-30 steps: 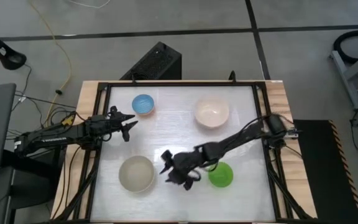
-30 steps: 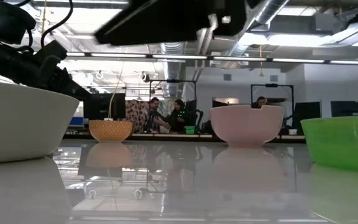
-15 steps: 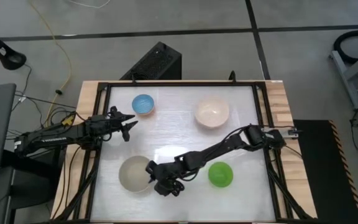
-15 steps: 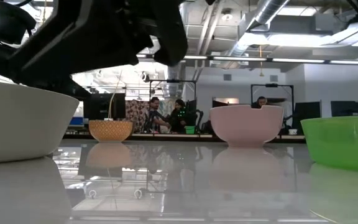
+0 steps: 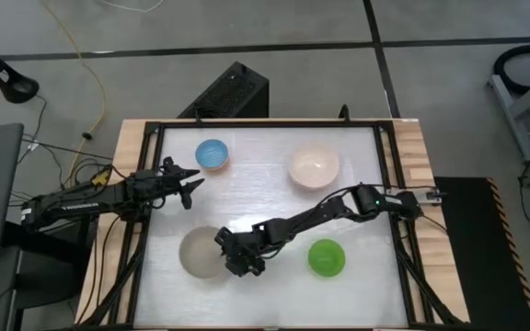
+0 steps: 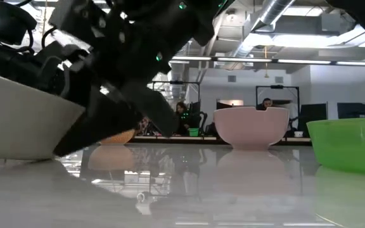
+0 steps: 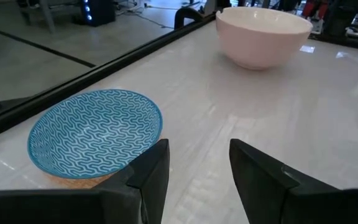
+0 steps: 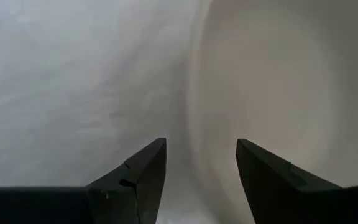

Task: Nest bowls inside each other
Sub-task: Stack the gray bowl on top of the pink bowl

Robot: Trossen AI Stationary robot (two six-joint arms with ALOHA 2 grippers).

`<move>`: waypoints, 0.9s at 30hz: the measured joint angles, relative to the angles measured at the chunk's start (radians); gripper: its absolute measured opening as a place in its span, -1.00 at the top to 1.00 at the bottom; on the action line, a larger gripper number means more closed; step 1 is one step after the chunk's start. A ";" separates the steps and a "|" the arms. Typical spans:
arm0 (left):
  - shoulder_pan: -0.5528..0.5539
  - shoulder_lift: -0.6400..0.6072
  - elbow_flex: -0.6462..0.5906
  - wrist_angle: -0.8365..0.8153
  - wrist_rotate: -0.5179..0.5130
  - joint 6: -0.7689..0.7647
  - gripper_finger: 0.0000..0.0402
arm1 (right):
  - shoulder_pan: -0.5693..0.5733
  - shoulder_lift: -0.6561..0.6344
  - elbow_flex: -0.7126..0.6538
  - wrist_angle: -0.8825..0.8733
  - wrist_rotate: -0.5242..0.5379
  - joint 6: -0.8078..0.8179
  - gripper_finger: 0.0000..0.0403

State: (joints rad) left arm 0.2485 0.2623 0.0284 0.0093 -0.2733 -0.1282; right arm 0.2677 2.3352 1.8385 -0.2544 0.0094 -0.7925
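The grey-beige bowl (image 5: 199, 255) stands near the table's front left. My right gripper (image 5: 224, 250) reaches it from the right, slanting down and open. In the right wrist view the gripper (image 8: 201, 146) straddles the bowl's right rim (image 8: 194, 93), one finger over the inside and one outside. In the low view the bowl (image 6: 18, 120) shows with its rim sloping. The light blue bowl (image 5: 213, 154), the pink-cream bowl (image 5: 314, 167) and the green bowl (image 5: 326, 257) each stand alone on their bases. My left gripper (image 5: 190, 188) waits open at the left, near the blue bowl (image 7: 95, 134). My right gripper has its open fingers on either side of the grey-beige bowl's right rim (image 8: 194, 93), slanting down from the table's right. Whether either finger touches the rim I cannot tell.
A black frame (image 5: 247, 124) borders the white tabletop. Free room lies in the table's middle, between the bowls. People sit in the room far behind the table (image 6: 182, 114).
My right gripper has travelled toward the table's left edge and down, from beside the green bowl to the grey-beige bowl's right rim, rolling as it went and staying open. In the low view the grey-beige bowl's rim now slopes more steeply than before.
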 joint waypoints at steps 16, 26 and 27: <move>0.000 0.000 0.000 -0.001 0.001 0.001 0.22 | -0.037 -0.105 0.002 -0.191 -0.124 0.142 0.95; 0.000 0.000 0.000 -0.001 0.001 0.001 0.22 | -0.095 -0.419 -0.172 -0.433 -0.060 0.306 0.97; 0.000 0.000 0.000 -0.001 0.001 0.001 0.22 | -0.107 -0.473 -0.226 -0.424 -0.059 0.324 0.97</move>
State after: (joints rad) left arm 0.2485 0.2619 0.0284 0.0086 -0.2726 -0.1272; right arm 0.1605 1.8622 1.6128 -0.6787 -0.0498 -0.4686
